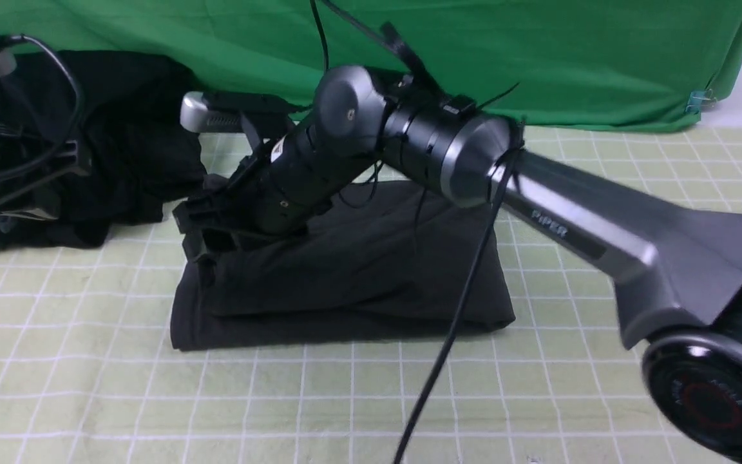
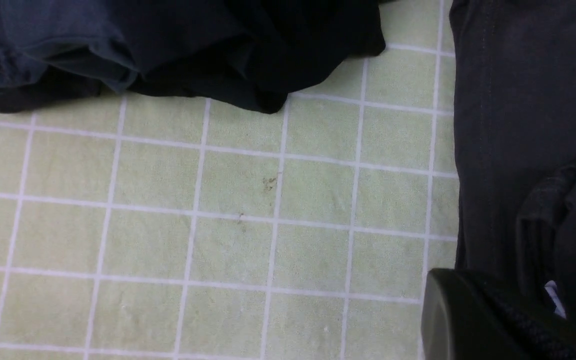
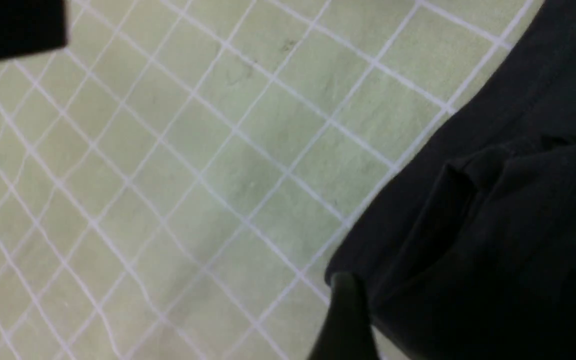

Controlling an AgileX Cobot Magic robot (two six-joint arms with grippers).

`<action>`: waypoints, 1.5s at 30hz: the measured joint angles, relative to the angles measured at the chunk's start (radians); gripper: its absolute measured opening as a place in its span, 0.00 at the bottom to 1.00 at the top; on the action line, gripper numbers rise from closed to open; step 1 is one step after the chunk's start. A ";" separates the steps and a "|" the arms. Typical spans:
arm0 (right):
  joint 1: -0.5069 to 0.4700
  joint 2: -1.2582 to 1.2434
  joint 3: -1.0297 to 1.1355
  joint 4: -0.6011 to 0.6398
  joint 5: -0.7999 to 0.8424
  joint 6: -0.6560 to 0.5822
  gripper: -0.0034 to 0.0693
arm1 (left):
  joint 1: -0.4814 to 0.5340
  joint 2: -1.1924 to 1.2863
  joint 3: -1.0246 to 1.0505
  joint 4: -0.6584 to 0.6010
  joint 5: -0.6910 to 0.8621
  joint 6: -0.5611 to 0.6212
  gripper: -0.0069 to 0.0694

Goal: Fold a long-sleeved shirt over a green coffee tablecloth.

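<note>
The long-sleeved shirt [image 1: 358, 270] lies folded into a dark charcoal block on the green coffee tablecloth [image 1: 345, 399]. My right arm reaches across it, and my right gripper [image 1: 200, 235] is at the shirt's left edge, open above the cloth. In the right wrist view one finger [image 3: 343, 320] stands against the shirt [image 3: 518, 225], with the tablecloth [image 3: 168, 175] beside it. In the left wrist view only one dark finger [image 2: 468, 320] of my left gripper shows, before the shirt [image 2: 518, 100] and the tablecloth [image 2: 218, 225]. Logo and neck are hidden.
A blacker pile of garments [image 1: 126, 148] [image 2: 193, 40] lies at the back left, close to the shirt's far left corner. A plain bright green drape [image 1: 538, 58] hangs behind. A black cable [image 1: 455, 322] runs over the shirt. A dark object [image 3: 13, 25] shows in the corner of the right wrist view.
</note>
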 joint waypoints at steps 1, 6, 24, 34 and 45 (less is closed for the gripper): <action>-0.010 -0.028 0.000 -0.037 0.028 -0.015 0.74 | 0.000 0.000 0.000 -0.026 -0.001 0.015 0.08; -0.096 -0.168 -0.006 -0.342 0.229 -0.044 0.46 | -0.008 0.004 0.000 -0.219 -0.003 0.150 0.08; -0.359 -0.623 0.625 -0.512 0.182 -0.087 0.05 | -0.234 0.314 0.000 -0.313 -0.237 0.186 0.55; -0.360 -0.638 0.655 -0.511 0.132 -0.089 0.05 | -0.234 0.368 0.000 -0.305 -0.300 0.183 0.59; -0.360 -0.638 0.655 -0.511 0.111 -0.098 0.06 | -0.199 0.298 0.000 -0.310 -0.260 0.217 0.12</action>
